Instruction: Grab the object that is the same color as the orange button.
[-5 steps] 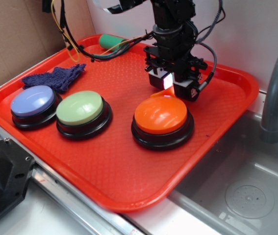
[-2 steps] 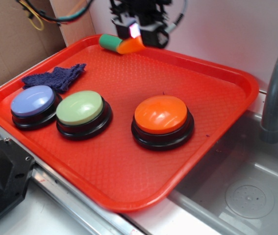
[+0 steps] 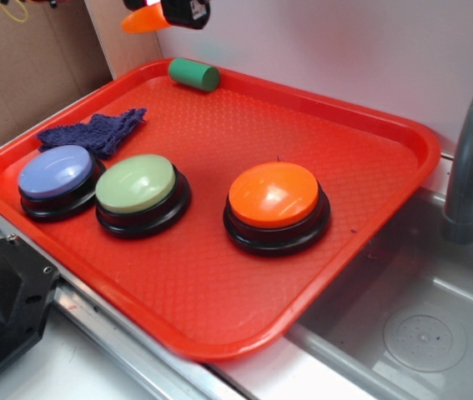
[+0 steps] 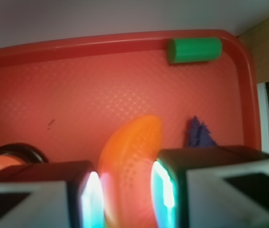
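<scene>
From where I stand, the fingers [image 4: 127, 192] are closed down on the small glossy orange plastic piece, curved like a comma [image 4: 130, 161]. In the wrist view it sits squarely between the two glowing pads [image 4: 90, 199], touching both, filling the lower middle of the frame. Its long axis runs up and out of the fingers, so the tapered tip points toward the upper centre of that picture, away from the grip. Nothing else is pinched with it.

In the exterior view the same orange piece [image 3: 142, 20] hangs at the top left of the frame, under the dark gripper body, well clear of the textured red plastic tray [image 3: 403, 133]. The tip sticks out to the left of the fingers there.

Below and just right of it in that frame lies the green cylinder [image 3: 193, 73] against the tray's back rim. Further down, the large round orange dome button on its black base [image 3: 274, 197] sits at centre frame, well apart from the held piece.

I judge the grab done; any coming move need only keep this grip closed.
</scene>
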Available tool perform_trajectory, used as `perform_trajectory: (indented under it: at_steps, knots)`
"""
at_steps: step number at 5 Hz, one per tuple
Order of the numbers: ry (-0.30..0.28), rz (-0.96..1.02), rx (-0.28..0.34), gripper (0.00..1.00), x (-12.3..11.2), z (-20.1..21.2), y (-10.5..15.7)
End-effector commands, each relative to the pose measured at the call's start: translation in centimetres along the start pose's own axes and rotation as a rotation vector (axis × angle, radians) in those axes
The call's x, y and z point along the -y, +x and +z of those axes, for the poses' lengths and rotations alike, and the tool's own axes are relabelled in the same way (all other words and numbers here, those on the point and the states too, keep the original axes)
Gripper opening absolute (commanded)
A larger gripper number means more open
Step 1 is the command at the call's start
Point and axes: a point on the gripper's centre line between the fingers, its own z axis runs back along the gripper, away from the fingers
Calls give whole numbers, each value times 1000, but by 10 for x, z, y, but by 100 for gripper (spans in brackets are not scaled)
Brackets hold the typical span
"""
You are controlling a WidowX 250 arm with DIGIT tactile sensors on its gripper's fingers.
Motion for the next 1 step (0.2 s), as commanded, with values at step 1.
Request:
perform_trajectory:
  at_steps: [1]
  knots:
    - [28,43,70,0,-10,33,2]
